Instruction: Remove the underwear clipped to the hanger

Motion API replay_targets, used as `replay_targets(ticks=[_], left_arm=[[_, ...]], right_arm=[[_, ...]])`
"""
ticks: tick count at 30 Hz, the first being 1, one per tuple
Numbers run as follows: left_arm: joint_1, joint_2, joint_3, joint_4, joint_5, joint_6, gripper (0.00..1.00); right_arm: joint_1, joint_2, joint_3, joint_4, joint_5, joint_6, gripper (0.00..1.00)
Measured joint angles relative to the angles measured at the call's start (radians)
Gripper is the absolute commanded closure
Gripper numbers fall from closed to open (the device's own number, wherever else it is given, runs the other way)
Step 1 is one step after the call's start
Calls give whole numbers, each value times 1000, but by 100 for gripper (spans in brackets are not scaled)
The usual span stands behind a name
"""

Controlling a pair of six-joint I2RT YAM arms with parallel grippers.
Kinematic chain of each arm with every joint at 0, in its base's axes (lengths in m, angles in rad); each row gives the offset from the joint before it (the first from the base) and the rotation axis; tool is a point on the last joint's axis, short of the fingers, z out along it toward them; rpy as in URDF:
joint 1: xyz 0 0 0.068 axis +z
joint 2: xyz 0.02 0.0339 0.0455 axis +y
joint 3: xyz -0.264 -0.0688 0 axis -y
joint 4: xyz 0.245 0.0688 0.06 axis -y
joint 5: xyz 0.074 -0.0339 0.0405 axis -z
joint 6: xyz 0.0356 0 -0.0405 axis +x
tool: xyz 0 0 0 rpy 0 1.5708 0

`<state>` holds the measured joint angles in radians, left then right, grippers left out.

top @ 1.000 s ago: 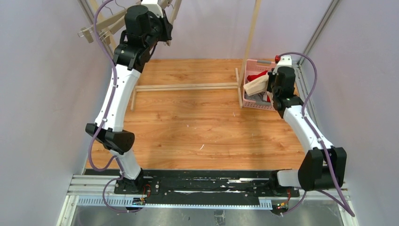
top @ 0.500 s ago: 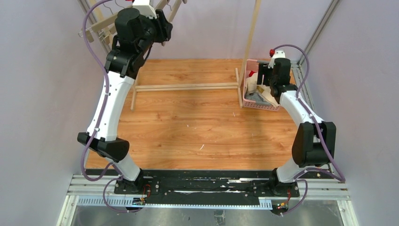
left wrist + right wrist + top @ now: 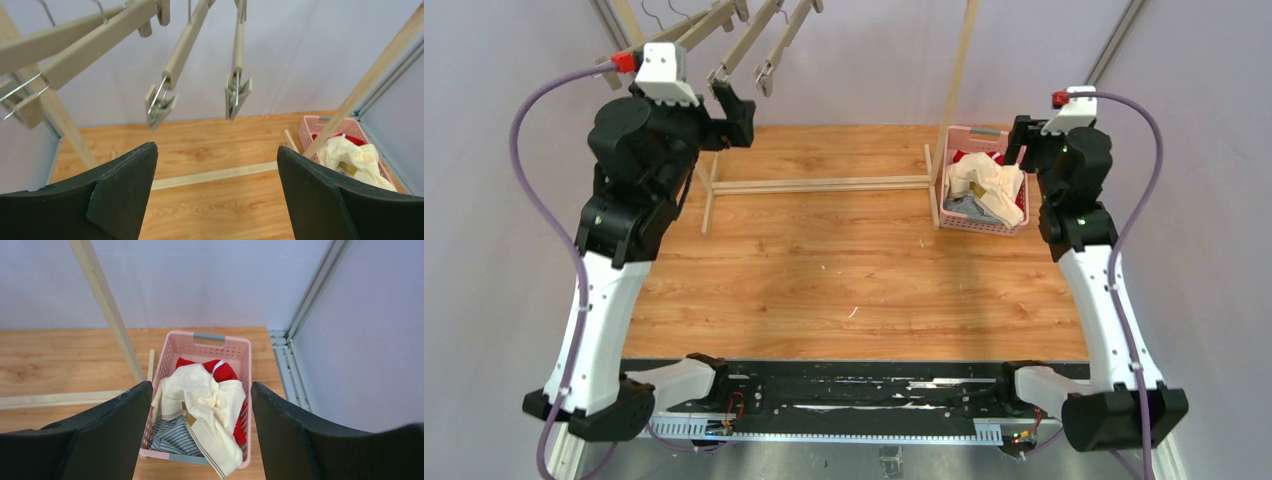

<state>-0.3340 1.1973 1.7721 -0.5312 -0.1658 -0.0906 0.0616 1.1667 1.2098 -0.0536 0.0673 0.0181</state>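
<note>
The underwear lies piled in a pink basket (image 3: 209,337) at the back right: a cream pair (image 3: 210,400) on top, a red pair (image 3: 222,371) behind it, a grey striped pair (image 3: 172,437) underneath. The wooden hangers (image 3: 185,45) hang at the back left, and their metal clips (image 3: 160,105) hold nothing. My left gripper (image 3: 215,148) is open just below and in front of the clips. My right gripper (image 3: 201,385) is open and empty above the basket. From above, the left gripper (image 3: 742,118) sits under the hangers (image 3: 724,25) and the right gripper (image 3: 1021,135) beside the basket (image 3: 984,132).
A wooden rack post (image 3: 959,70) rises just left of the basket, and its base bar (image 3: 824,185) lies across the floor boards. Lilac walls close in on both sides, with metal rails (image 3: 287,360) along the right wall.
The right gripper opened and dropped the cream pair into the basket, then drew back. The left gripper opened and pulled back and away from the hanger clips.
</note>
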Motion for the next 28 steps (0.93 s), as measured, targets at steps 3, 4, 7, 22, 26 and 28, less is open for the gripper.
replay_targets(ticks=[3,4,7,22,26,28], left_arm=[[0,-80,-73,-29,12,-6,2],[0,-113,-108,-49,21,-13,2],[0,-196,-235,-105,55,-40,2],[0,-628,-798,-229,47,-240,2],[0,-636,-834,-226,50,-259,2],[0,-640,-859,-230,55,-266,2]], right_arm=[[0,-77,33,-74,29,3,26],[0,-100,34,-101,36,5,26],[0,-164,-11,-159,50,18,26],[9,-552,-226,-344,-45,86,26],[11,-551,-237,-350,-59,87,26],[13,-548,-253,-360,-60,87,26]])
